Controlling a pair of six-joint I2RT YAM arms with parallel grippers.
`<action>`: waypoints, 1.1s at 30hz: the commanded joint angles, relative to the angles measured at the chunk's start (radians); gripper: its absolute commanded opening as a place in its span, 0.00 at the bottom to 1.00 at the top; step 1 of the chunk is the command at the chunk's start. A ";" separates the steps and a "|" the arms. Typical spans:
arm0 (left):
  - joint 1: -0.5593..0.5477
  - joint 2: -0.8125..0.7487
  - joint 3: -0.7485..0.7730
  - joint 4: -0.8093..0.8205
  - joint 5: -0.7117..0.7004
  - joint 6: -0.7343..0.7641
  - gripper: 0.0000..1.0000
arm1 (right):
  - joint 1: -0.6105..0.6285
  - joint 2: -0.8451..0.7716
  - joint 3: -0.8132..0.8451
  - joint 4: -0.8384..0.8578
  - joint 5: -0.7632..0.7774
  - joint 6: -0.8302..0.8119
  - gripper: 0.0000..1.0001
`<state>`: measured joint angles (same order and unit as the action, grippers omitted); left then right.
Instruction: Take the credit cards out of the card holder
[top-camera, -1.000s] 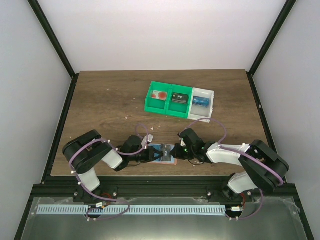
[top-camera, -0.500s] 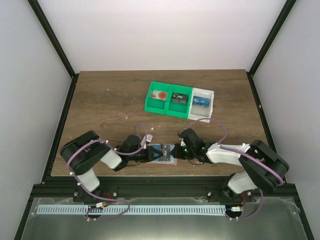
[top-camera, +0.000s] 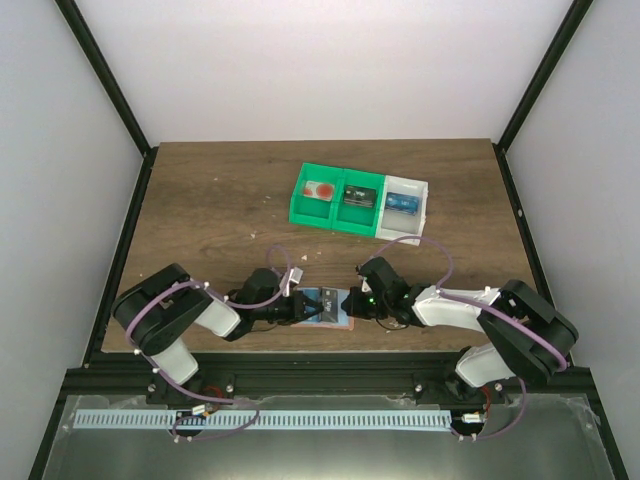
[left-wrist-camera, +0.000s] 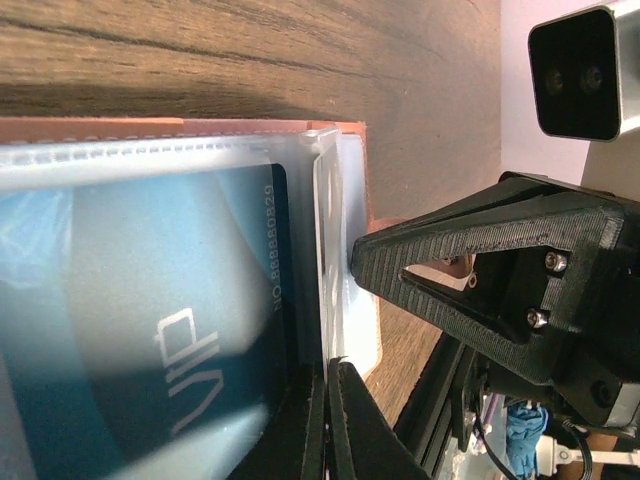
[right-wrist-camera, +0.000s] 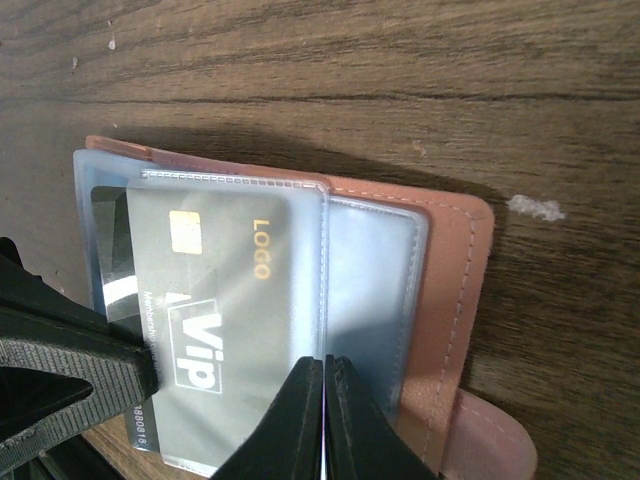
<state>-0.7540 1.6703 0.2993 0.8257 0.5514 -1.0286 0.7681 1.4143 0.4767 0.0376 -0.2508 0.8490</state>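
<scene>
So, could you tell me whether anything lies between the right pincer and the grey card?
Yes: a clear sleeve covers the grey card in the holder, and the right pincer sits at that sleeve's edge. Nothing else visible intervenes.

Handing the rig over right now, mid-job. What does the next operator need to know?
Left pincer: shut, tips at the sleeve edge by the blue card.
Right pincer: shut, tips at the sleeve over the grey card.
Holder: lies open on the table between the arms.
Done: holder opened; three cards in the bins.
Left: pull each card out of its sleeve.
</scene>
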 joint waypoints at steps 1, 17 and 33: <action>0.010 -0.031 -0.001 -0.020 0.018 0.021 0.00 | -0.004 0.000 0.001 -0.085 0.055 -0.023 0.05; 0.003 0.044 0.031 0.054 0.075 -0.037 0.00 | -0.004 -0.119 0.010 0.000 -0.006 -0.017 0.11; 0.019 -0.047 0.043 -0.129 0.028 0.056 0.00 | -0.015 0.057 0.005 -0.069 0.036 -0.007 0.08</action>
<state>-0.7498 1.6596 0.3321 0.7521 0.6022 -1.0248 0.7650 1.4242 0.4820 0.0402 -0.2680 0.8330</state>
